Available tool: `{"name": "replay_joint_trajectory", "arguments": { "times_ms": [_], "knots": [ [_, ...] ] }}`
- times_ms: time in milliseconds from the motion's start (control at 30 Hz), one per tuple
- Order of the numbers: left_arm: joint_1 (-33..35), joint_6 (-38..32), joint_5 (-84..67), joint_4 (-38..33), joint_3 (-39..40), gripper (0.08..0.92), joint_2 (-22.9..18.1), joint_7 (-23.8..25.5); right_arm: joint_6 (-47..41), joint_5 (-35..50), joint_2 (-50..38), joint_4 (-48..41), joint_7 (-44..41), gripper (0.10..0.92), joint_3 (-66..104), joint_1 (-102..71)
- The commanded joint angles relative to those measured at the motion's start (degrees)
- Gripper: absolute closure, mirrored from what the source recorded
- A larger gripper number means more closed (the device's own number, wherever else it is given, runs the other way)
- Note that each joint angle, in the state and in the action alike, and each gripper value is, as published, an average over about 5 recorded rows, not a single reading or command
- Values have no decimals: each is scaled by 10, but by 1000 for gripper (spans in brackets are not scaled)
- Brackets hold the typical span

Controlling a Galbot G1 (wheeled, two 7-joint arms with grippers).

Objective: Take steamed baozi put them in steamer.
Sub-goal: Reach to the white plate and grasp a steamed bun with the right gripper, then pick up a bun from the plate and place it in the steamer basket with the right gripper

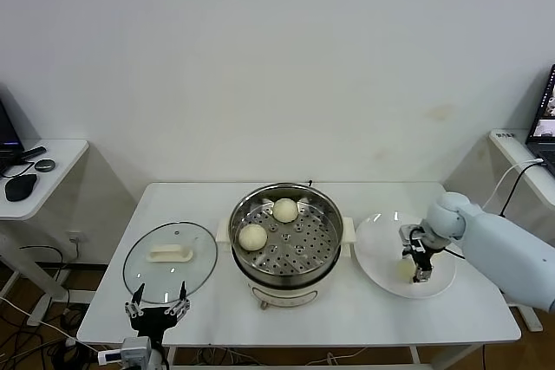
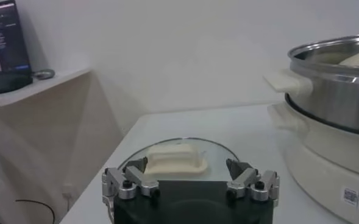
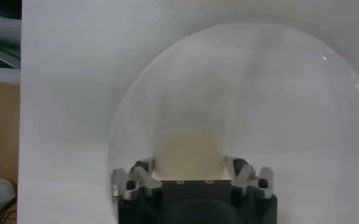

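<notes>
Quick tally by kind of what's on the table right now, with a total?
Baozi: 4, two in the steamer and two on the plate, one of them between the right gripper fingers
Steamer: 1
Plate: 1
Glass lid: 1, by the left gripper
Total: 7

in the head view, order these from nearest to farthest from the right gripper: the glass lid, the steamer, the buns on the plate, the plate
1. Buns on the plate, right at the right gripper, one between its fingers.
2. Plate, directly under the gripper, right side of the table.
3. Steamer, table middle, to the gripper's left.
4. Glass lid, far left, near the left gripper.
</notes>
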Motion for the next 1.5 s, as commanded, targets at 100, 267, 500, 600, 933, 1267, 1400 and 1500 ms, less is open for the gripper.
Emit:
{"name": "replay_joint_trajectory", "arguments": {
  "times_ms": [100,267,500,600,933,1267,1400,1500],
  "knots": [
    [-2,0,0,1,2,177,0,0,-2,4,-5,2,-1,514,1,8],
    [-5,0,0,0,4,177,0,0,-7,27,-12,10,-7,649,-13,46],
    [-14,0,0,-2,4,177,-1,-2,-11,106,16,14,-28,685,-114,225],
    [-16,-1,0,-3,1,177,-1,-4,-10,148,52,5,-42,681,-154,304],
    [-16,-1,-10,-18,0,177,-1,-6,45,298,172,-6,-106,627,-235,469],
    [-14,0,-18,-32,1,177,-1,-8,396,329,256,22,-59,626,-324,478],
    [-12,-1,-18,-37,1,177,-1,-10,441,256,263,61,-22,626,-353,465],
    [-9,-1,-18,-40,2,177,-1,-11,488,189,275,72,15,626,-360,447]
  ]
}}
